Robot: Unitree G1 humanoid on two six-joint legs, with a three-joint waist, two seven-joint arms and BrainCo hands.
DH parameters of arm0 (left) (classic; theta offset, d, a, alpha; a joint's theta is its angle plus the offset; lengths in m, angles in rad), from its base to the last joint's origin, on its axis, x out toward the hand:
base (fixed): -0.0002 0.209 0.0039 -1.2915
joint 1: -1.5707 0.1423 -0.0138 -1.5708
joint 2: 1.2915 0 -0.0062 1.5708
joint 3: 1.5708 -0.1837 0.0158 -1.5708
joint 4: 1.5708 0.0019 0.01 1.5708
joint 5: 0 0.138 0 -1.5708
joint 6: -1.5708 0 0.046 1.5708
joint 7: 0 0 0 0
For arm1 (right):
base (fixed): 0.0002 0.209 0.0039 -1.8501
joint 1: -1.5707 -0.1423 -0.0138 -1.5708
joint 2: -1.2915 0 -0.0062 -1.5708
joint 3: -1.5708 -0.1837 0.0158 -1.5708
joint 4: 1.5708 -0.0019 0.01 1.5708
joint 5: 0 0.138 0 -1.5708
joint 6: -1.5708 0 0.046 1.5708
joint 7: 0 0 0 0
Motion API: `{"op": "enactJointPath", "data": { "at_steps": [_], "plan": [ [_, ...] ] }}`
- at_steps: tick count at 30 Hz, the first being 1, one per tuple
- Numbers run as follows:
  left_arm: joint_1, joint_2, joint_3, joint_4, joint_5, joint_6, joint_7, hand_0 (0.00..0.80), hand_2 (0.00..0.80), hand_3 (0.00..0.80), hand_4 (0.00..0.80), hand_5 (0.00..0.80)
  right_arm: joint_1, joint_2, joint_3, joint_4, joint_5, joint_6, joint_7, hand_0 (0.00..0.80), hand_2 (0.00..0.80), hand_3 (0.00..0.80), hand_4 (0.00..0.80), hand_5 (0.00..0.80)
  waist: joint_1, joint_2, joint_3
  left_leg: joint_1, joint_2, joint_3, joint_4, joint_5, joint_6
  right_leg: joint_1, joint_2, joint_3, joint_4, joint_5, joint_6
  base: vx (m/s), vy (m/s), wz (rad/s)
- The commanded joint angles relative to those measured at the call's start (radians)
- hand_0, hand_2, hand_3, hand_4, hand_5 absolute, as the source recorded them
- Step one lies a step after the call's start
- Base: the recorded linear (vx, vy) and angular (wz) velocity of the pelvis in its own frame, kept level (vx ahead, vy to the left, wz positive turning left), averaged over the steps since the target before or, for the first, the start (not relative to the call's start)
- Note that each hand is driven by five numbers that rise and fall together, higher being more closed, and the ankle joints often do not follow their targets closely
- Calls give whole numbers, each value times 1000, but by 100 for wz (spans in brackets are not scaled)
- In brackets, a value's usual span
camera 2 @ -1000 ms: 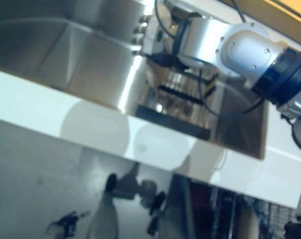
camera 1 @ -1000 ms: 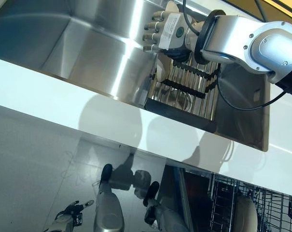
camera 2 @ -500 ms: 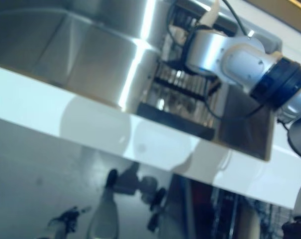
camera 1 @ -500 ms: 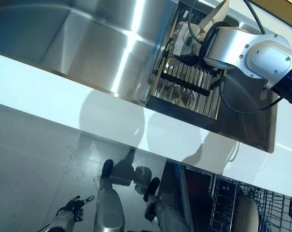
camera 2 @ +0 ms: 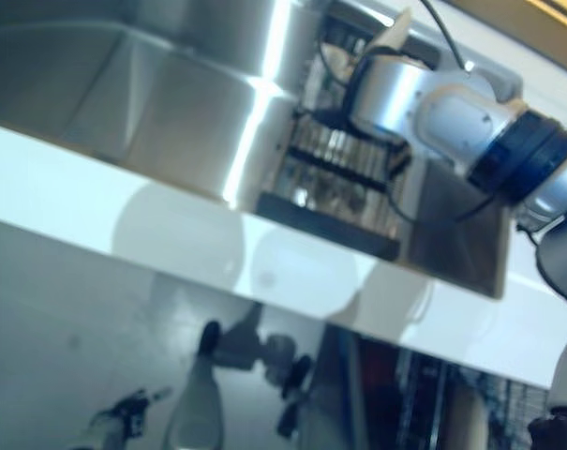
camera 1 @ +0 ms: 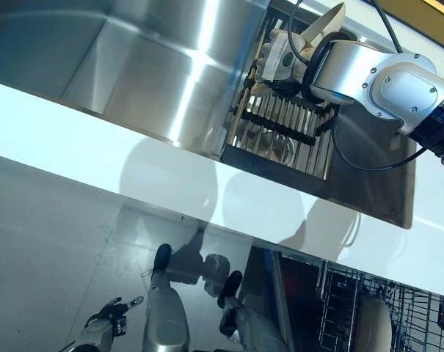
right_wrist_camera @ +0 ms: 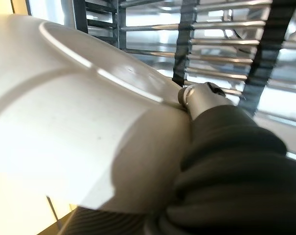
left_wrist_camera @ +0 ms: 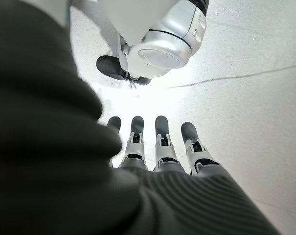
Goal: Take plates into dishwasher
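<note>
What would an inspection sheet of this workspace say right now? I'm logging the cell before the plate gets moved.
Surface: white counter around a steel sink.
Job's things: cream plate in the right hand, over the drying rack; dishwasher basket open below, one plate in it.
Clutter: nothing seen.
Hands: right hand shut on the plate; left hand idle near the floor, fingers straight.
Cables: nothing seen apart from the robot's own.
Surroundings: pale floor.

A cream-white plate [right_wrist_camera: 74, 122] with a raised foot ring stands on edge, tilted, above the far end of the metal drying rack [camera 1: 284, 132]; another pale plate [camera 1: 373, 323] sits in the dishwasher's wire basket [camera 1: 412, 312]
</note>
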Motion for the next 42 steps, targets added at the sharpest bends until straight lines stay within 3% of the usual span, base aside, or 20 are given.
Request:
{"op": "enactJointPath", "data": {
  "at_steps": [1,17,22,27,32,42],
  "plan": [
    [13,0,34,16,21,-6,2,0,0,0,0,0,-24,-46,-70,53,102,98,-73,800,800,800,800,800,0,-34,-47,8,-38,45,-24,-40,54,-7,-22,31,-1,30,76,-8,-59,-3],
    [51,-43,43,33,94,-5,42,0,0,0,0,0,-19,-93,-115,76,353,143,-101,800,800,800,800,800,-71,-11,-254,164,-23,96,-24,-84,43,106,-16,95,-1,-8,71,25,-30,-16],
    [57,-60,42,44,119,-6,37,0,0,0,0,0,12,-117,-165,93,559,205,-121,800,800,800,800,800,-92,5,-299,192,-19,114,-24,-90,39,121,-15,115,-1,-14,71,8,-16,-14],
    [70,-76,34,70,175,-4,6,0,0,0,0,0,138,-143,-310,133,823,319,-143,800,800,800,800,800,-118,30,-342,223,-24,129,-24,-99,37,137,-21,143,-1,-17,68,33,11,-11],
    [82,-82,27,91,193,-12,-6,0,0,0,0,0,268,-174,-456,201,929,342,-171,800,800,800,800,800,-140,52,-364,251,-22,155,-24,-113,36,148,-26,164,-1,-22,68,31,19,-15],
    [93,-71,24,110,209,-26,-39,0,0,0,0,0,381,-279,-633,355,1164,347,-179,800,800,800,800,800,-192,71,-386,286,-4,211,-24,-124,26,149,-20,202,-1,-20,68,26,-10,-17]
  ]
}}
